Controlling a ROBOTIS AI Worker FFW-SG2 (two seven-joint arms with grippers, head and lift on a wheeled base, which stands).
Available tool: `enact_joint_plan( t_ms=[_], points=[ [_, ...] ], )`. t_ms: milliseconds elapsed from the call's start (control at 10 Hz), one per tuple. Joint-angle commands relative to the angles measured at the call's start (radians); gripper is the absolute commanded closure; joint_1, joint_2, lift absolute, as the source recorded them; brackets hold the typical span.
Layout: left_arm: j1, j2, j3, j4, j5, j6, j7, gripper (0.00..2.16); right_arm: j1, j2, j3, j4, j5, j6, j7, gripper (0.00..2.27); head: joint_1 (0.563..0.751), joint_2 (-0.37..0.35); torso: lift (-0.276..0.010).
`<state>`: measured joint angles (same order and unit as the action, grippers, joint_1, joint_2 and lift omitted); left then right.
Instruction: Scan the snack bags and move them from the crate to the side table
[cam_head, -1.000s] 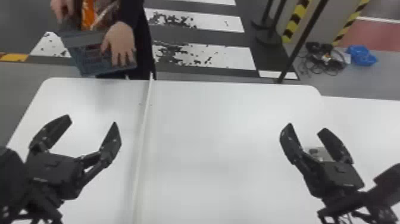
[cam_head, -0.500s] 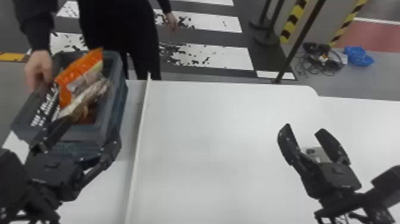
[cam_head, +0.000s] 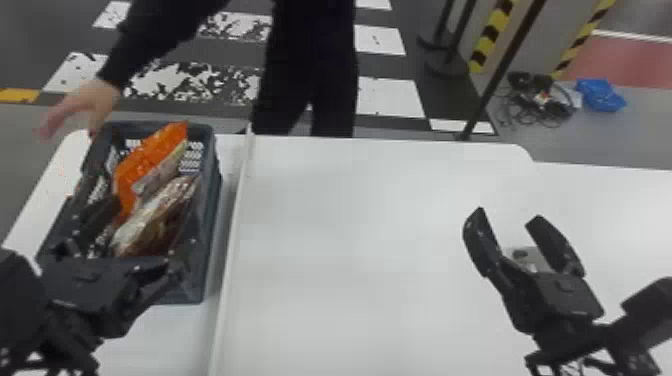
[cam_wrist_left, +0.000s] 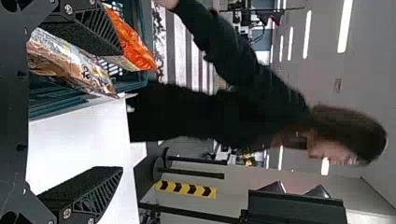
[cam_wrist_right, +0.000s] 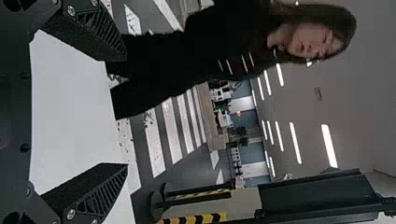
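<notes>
In the head view, the dark blue-grey crate (cam_head: 212, 235) stands on the table's left part, holding an orange snack bag (cam_head: 145, 157) and a brown-and-clear bag (cam_head: 150, 220) that lean side by side. My left gripper (cam_head: 152, 225) is open over the crate's near end, partly covering it. The left wrist view has the open left gripper (cam_wrist_left: 121, 109), with the orange bag (cam_wrist_left: 133, 44) and the brown bag (cam_wrist_left: 70, 65) near one finger. My right gripper (cam_head: 509, 215) is parked open over the right side of the table; its own wrist view shows the right gripper (cam_wrist_right: 126, 111) with nothing between its fingers.
A raised white strip (cam_head: 232, 250) runs along the white table (cam_head: 360, 225), just right of the crate. Beside the right gripper lies a small grey object (cam_head: 525, 256). A person's hand (cam_head: 87, 105) hovers by the crate's far left corner.
The person has brought the crate toward me and set it down on the table's left part; the hand has moved off it. Both my arms look unmoved.
</notes>
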<state>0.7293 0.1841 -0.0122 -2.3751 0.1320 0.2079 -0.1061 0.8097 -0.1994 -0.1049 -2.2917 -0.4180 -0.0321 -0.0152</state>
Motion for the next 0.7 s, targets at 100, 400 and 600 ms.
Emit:
enact_joint_plan(
  t_ms=[100,400,600],
  points=[
    [-0.039,0.0,0.006,0.036,0.005,0.0,-0.006,0.12,-0.003,0.0,0.001,0.0,0.001,0.004,-0.003,0.12,0.695,-0.135,-0.087],
    [-0.137,-0.006,0.041,0.108,0.028,0.012,0.016,0.12,-0.034,-0.018,0.011,0.005,-0.001,0.044,-0.003,0.12,0.695,-0.116,-0.087],
    [-0.217,-0.011,0.031,0.189,0.028,0.003,0.054,0.12,-0.043,-0.034,0.007,0.012,-0.01,0.068,-0.003,0.12,0.695,-0.069,-0.087]
  ],
)
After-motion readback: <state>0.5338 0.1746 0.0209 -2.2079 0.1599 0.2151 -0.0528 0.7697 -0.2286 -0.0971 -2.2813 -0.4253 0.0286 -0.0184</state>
